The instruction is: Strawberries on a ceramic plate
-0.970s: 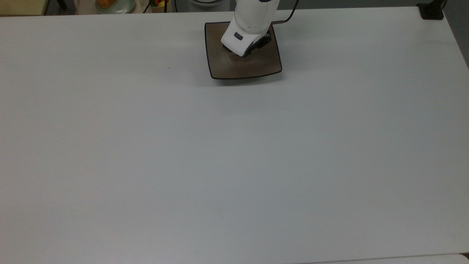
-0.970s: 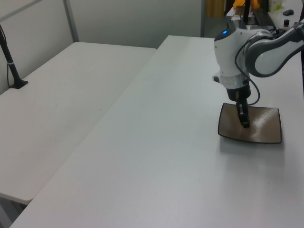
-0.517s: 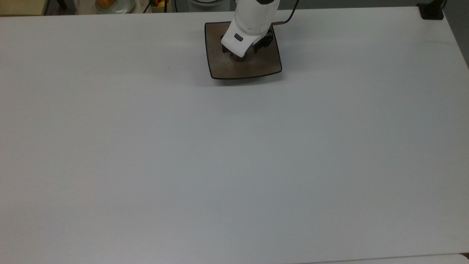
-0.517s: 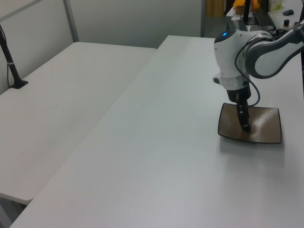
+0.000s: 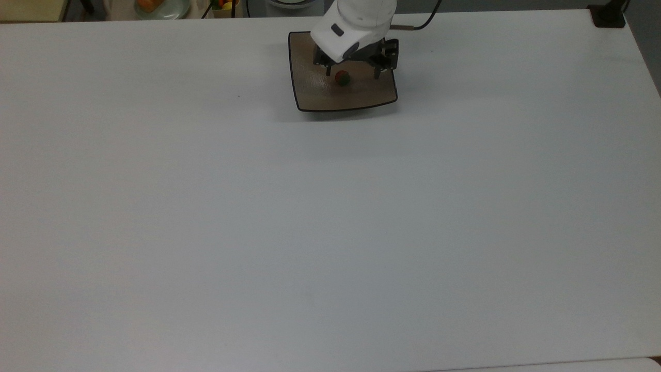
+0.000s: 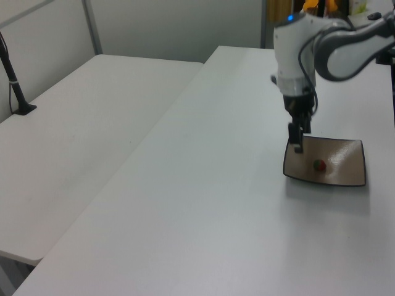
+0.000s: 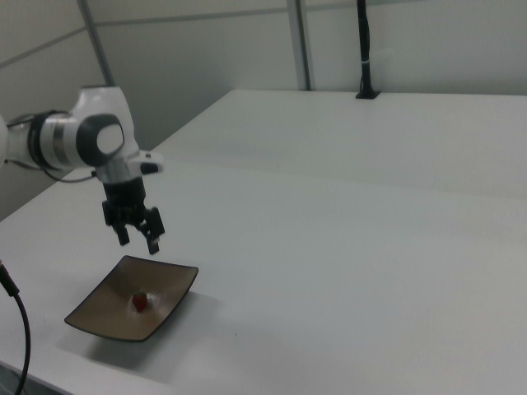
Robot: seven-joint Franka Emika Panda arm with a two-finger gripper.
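1. Since half a second ago, the gripper has risen off the ceramic plate and its fingers have spread apart, uncovering the strawberry.
2. Nearest in the top view lies the broad bare stretch of the white desk, running from its near edge up toward the plate.
3. Farther back, the square brown plate sits flat on the desk close to the far edge, about midway along it.
4. On the plate, the small red strawberry with its green cap rests near the middle, touching the glossy surface and free of the fingers.
5. Above the plate's far half, the gripper hangs with both fingers pointing down, holding nothing.
6. Beyond the desk's far edge, toward the top view's left, a pale green plate carries orange food.
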